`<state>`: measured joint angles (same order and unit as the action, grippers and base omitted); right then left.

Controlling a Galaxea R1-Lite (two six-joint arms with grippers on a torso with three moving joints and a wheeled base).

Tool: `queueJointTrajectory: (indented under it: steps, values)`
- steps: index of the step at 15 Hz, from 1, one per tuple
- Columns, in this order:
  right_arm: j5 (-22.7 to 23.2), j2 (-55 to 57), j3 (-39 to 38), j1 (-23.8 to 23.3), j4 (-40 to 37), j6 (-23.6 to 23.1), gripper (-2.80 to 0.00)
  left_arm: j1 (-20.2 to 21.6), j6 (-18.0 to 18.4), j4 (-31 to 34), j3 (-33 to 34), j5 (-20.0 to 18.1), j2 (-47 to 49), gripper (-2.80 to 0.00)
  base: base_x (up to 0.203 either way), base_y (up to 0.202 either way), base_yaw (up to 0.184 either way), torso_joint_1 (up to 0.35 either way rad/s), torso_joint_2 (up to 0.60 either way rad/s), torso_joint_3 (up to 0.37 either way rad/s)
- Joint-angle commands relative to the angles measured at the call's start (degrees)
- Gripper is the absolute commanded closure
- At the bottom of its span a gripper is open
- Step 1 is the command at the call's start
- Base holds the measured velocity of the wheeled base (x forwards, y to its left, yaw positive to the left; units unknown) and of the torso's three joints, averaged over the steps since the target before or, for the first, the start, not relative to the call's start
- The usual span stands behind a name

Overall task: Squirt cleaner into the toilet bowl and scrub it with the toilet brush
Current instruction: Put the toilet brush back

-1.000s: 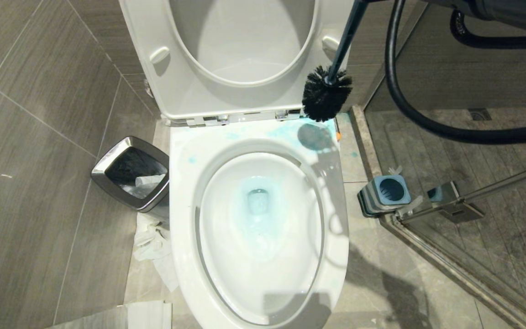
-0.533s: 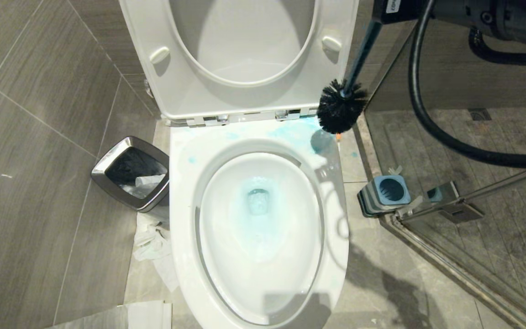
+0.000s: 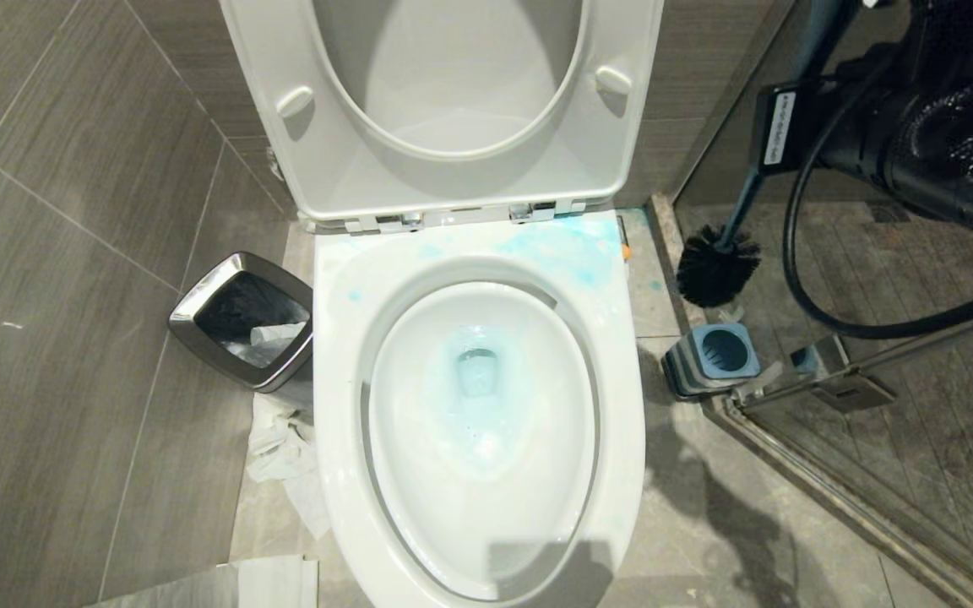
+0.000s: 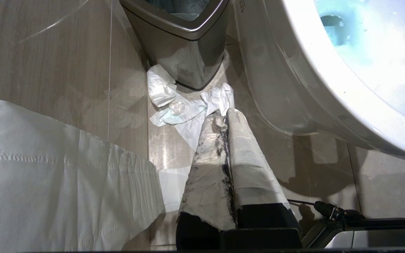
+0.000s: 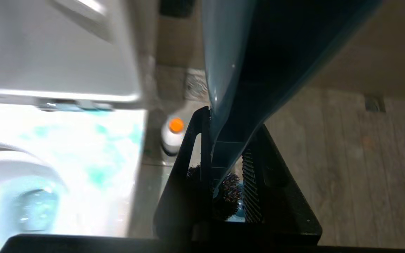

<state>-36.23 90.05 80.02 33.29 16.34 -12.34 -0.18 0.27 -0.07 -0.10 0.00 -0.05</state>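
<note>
Just above its square holder [image 3: 712,361], on the floor to the right of the toilet bowl [image 3: 486,405], the toilet brush [image 3: 719,266] now hangs with its black bristles pointing down — a second ago that head was over the back right corner of the bowl's rim, and half a second ago it was just clearing the rim's edge. So the brush has swung away from the bowl and toward its holder, which suggests the scrubbing is over and the next step is putting it back. The right gripper [image 5: 223,175] has its fingers clamped on the blue-grey handle, carrying it from up on the right of the bowl. Blue liquid tints the water in the bowl and smears the rim near the hinges, so the squirting looks done too. The cleaner [image 5: 173,135] stands on the floor just beside the bowl's back right corner, close behind the holder. Left of the bowl — near the waste bin [image 3: 243,319] and crumpled paper [image 4: 185,109] — the left gripper [image 4: 225,114] sits parked low, its fingers pressed together and empty.
</note>
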Motion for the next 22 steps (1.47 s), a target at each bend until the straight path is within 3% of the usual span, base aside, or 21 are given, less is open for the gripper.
queueJointTrajectory:
  steps: [1, 7, 11, 22]
  values:
    - [2.9, -0.5, -3.4, -6.8, 0.3, 1.9, 0.00, 0.0, 0.0, 0.0, 0.0, 0.0, 0.0, 0.00, 0.000, 0.000, 0.000, 0.000, 0.00, 0.000]
    - [15.2, 2.6, -9.4, -22.3, 1.0, 11.2, 0.00, 0.0, 0.0, 0.0, 0.0, 0.0, 0.0, 0.00, 0.000, 0.000, 0.000, 0.000, 0.00, 0.000]
    - [23.6, 7.8, -15.1, -28.9, 13.9, 11.6, 0.00, 0.0, 0.0, 0.0, 0.0, 0.0, 0.0, 0.00, 0.000, 0.000, 0.000, 0.000, 0.00, 0.000]
    - [27.4, 19.9, -15.9, -35.0, 27.4, 9.7, 0.00, 0.0, 0.0, 0.0, 0.0, 0.0, 0.0, 0.00, 0.000, 0.000, 0.000, 0.000, 0.00, 0.000]
